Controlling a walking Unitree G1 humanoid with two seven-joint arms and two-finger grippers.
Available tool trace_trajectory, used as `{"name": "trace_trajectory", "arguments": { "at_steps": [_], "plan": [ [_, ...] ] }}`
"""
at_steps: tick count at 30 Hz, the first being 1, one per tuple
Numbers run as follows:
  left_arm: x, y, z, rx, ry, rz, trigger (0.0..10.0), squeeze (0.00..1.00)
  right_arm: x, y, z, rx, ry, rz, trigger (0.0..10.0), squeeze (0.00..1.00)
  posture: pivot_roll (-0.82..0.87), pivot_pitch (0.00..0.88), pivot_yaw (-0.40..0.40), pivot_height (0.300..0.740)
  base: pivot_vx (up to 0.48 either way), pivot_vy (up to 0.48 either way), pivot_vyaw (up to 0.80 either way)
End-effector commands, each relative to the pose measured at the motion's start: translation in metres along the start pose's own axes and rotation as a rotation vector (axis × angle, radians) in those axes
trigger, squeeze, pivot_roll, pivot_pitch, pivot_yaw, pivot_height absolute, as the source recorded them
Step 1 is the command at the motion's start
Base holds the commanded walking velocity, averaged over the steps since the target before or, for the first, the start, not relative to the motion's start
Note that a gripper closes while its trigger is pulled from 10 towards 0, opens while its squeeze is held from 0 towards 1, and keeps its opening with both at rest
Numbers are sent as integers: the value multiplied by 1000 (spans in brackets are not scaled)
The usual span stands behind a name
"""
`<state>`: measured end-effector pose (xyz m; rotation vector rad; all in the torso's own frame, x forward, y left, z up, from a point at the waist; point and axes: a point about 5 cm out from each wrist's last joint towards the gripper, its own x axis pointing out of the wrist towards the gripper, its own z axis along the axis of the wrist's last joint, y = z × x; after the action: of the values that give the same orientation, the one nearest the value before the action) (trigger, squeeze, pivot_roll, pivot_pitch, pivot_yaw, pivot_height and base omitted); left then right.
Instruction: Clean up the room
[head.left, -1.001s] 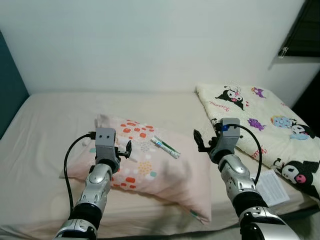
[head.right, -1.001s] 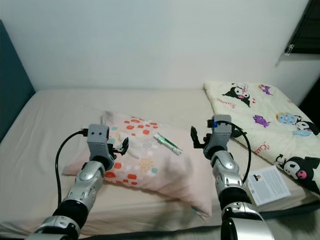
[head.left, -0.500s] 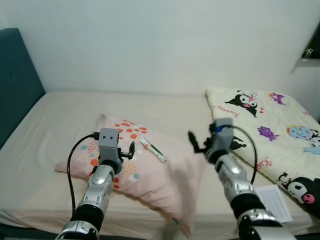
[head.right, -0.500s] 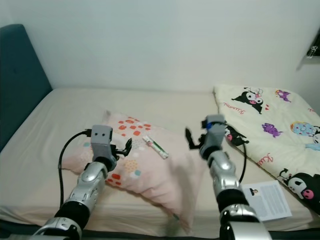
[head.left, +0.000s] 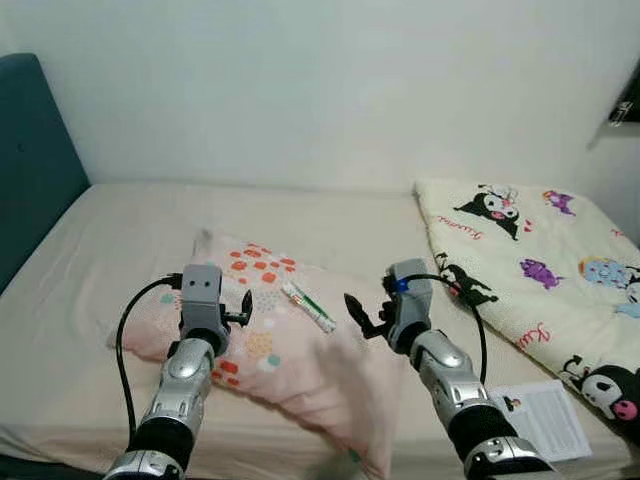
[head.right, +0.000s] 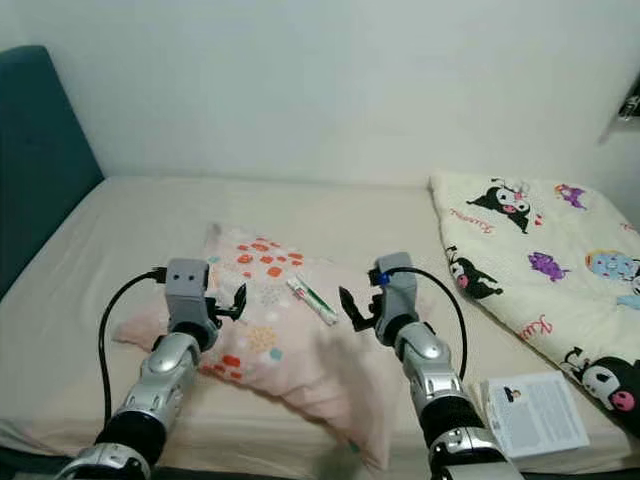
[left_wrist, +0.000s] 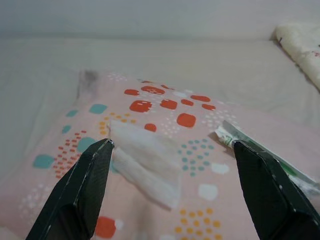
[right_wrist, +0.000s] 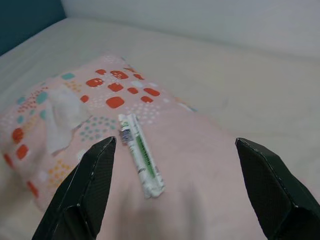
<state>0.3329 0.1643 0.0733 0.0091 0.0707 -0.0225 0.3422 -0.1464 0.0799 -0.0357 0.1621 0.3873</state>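
Right gripper (right_wrist: 172, 192), jaws open, approaches green-and-white wrapper (right_wrist: 141, 155) at 12 o'clock on patterned pillow (head.right: 290, 350); next, descend. Left gripper (left_wrist: 172, 192) open.

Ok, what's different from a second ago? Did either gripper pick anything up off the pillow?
Nothing picked up. The view has swung left, so the headboard shows more. The right gripper has come in over the pillow, nearer the green-and-white tube, fingers open. The left gripper still hovers open above the white tissue. Tube, tissue, cartoon blanket and leaflet lie as before.
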Motion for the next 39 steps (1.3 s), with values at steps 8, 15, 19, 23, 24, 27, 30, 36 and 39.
{"name": "trace_trajectory", "arguments": {
  "at_steps": [8,15,19,23,24,27,30,36,39],
  "plan": [
    [0,-2,2,-18,-23,-7,10000,0,-1,1,-1,-20,18,14,10000,0,-75,0,-59,740,233,0,0],
    [-1,4,-1,-27,-6,10,10000,0,-3,-3,0,-12,21,0,10000,0,-77,0,-62,740,0,0,0],
    [-2,5,-2,-24,-5,12,10000,0,-4,-8,0,0,31,-24,10000,0,-78,0,-62,740,0,0,0],
    [-1,5,-2,-21,-5,13,10000,0,-4,-11,-2,11,53,-40,10000,0,-79,0,-62,740,0,0,0],
    [-1,5,-2,-12,-2,18,10000,0,-4,-12,-1,22,54,-44,10000,0,-80,0,-60,735,0,0,0],
    [-1,5,-3,2,3,29,10000,0,-5,-14,0,41,49,-49,10000,0,-81,0,-59,725,0,0,0],
    [-1,5,-3,4,5,31,10000,0,-5,-14,1,45,48,-50,10000,0,-81,0,-59,720,0,0,0],
    [-1,2,-7,27,32,57,10000,0,-6,-21,3,47,48,-73,10000,0,-82,0,-58,695,0,0,0],
    [-1,-4,-11,44,54,56,10000,0,-7,-24,4,54,47,-83,10000,0,-82,0,-58,675,0,0,0]
  ]
}}
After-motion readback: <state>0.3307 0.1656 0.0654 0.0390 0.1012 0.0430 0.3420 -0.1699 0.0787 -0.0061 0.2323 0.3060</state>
